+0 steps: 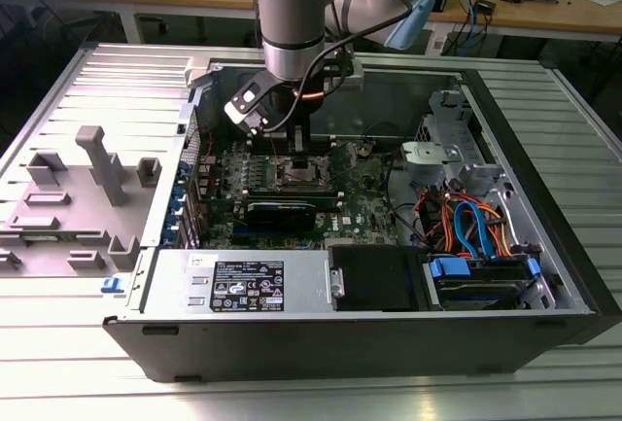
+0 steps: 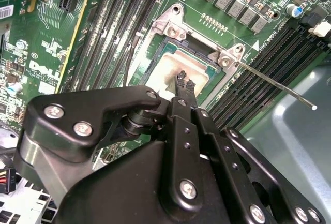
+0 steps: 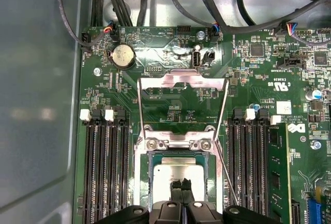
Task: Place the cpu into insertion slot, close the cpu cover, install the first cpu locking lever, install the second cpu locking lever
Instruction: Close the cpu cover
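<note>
The arm (image 1: 292, 13) reaches down into an open computer case (image 1: 544, 295) that lies flat on the ribbed metal counter (image 1: 58, 363). It stops over the middle of the green board (image 1: 364, 192), above the socket (image 1: 296, 170).

In both wrist views the fingers (image 3: 176, 185) are drawn almost together, with a thin gap between the tips and nothing gripped. The gripper (image 3: 181, 185) (image 2: 184, 83) hangs right at the top face of the chip (image 3: 165, 175) (image 2: 168, 69); I cannot tell whether the tips touch the metal.

The chip lies flat inside the socket (image 3: 208, 172), silvery side up, with the dark socket frame around it.

The cover (image 3: 183, 81) is swung open. In the first wrist view it stands up from the hinge bracket (image 3: 176, 142) at one edge of the socket, and the green board shows through its window.

A thin metal lever (image 3: 226, 175) (image 2: 274, 87) runs out from a corner of the socket beside the black memory slots (image 3: 253, 172), not hooked down. More memory slots (image 3: 106, 172) flank the socket's other side, and a round coin battery (image 3: 122, 56) sits beyond the open cover.

On the counter, at the exterior view's left, stand grey plastic fixtures (image 1: 102, 163).
</note>
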